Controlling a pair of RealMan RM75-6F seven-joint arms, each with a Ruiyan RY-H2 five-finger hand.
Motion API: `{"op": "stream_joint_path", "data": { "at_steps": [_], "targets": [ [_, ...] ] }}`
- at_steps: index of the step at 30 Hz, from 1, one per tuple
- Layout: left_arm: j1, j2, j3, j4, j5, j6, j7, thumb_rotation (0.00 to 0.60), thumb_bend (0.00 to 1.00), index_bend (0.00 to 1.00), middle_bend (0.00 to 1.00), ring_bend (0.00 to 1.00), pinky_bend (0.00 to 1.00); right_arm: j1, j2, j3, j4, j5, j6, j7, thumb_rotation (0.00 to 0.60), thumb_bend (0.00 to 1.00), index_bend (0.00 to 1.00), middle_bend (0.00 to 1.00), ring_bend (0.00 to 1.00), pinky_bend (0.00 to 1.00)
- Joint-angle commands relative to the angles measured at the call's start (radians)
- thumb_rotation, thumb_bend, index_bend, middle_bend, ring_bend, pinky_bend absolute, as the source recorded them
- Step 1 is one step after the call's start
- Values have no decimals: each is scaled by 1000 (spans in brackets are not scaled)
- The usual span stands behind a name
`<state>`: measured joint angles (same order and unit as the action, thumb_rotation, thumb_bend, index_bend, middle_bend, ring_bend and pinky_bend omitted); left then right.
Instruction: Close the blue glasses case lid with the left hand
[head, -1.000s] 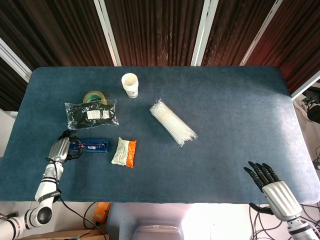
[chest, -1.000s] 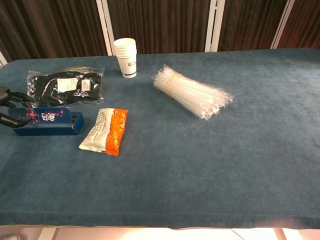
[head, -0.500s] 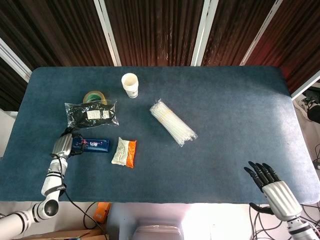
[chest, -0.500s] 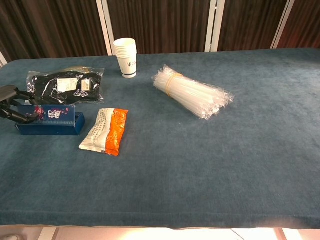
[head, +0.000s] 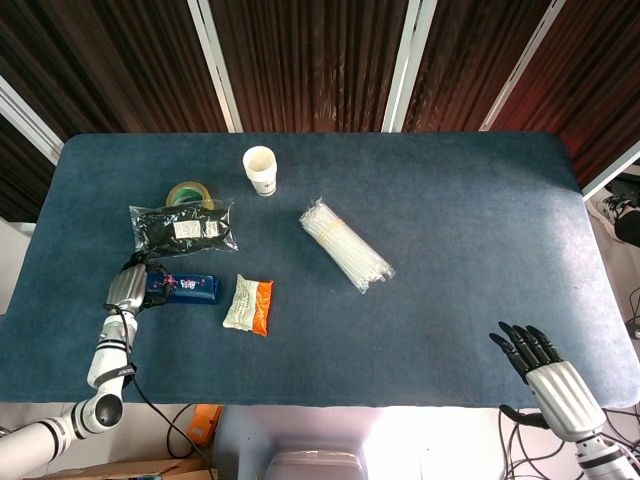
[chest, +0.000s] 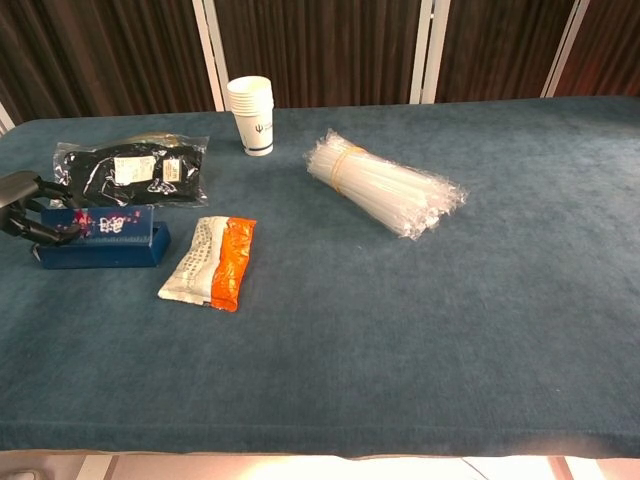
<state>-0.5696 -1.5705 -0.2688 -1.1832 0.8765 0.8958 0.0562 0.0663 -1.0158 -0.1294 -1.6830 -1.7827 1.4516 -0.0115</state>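
The blue glasses case lies at the table's left, long side across. Its patterned lid is tilted over the base, partly closed. My left hand is at the case's left end, with dark fingers pinching the lid's left edge. In the head view the hand covers that end of the case. My right hand hovers past the near right corner of the table, fingers spread and holding nothing.
A black packet in clear plastic and a tape roll lie just behind the case. A white-and-orange packet lies to its right. Paper cups and a bundle of straws sit farther off.
The lid has tipped from nearly upright towards closed. My left hand dipped and shifted slightly toward the far side with it. The right hand stayed put.
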Motion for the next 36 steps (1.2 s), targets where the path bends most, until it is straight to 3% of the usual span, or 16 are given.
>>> {"op": "stream_joint_path", "data": {
  "at_steps": [1,5,18,24,27,31,34,36],
  "targets": [
    [2,-2,2,8,11,-1,-11,600,420,322,125,39,137,0,0,0,0,0,-1,-1,600,271,0,0,0,0],
    [3,-4,4,21,26,6,-15,600,419,239,111,38,137,0,-1,0,-1,0,-1,-2,600,271,0,0,0,0],
    [3,-20,5,47,48,31,-2,600,411,222,85,28,138,1,0,0,-1,0,-1,-1,600,271,0,0,0,0],
    [24,6,12,-33,112,90,-23,600,406,207,72,22,137,2,-1,-2,-3,-5,-4,-3,600,271,0,0,0,0],
    [57,51,26,-126,176,144,-63,600,405,177,60,15,138,2,0,-1,-2,-3,-2,1,600,272,0,0,0,0],
    [159,179,122,-306,356,277,-120,600,399,37,38,6,134,4,-1,2,0,5,-8,-3,600,271,0,0,0,0],
    [256,351,272,-460,526,359,-103,600,397,0,17,3,123,3,-4,1,-2,7,-13,-14,600,271,0,0,0,0],
    [315,418,343,-494,618,438,-62,600,395,0,1,0,110,1,-6,0,-3,5,-10,-20,600,271,0,0,0,0]
  ]
}}
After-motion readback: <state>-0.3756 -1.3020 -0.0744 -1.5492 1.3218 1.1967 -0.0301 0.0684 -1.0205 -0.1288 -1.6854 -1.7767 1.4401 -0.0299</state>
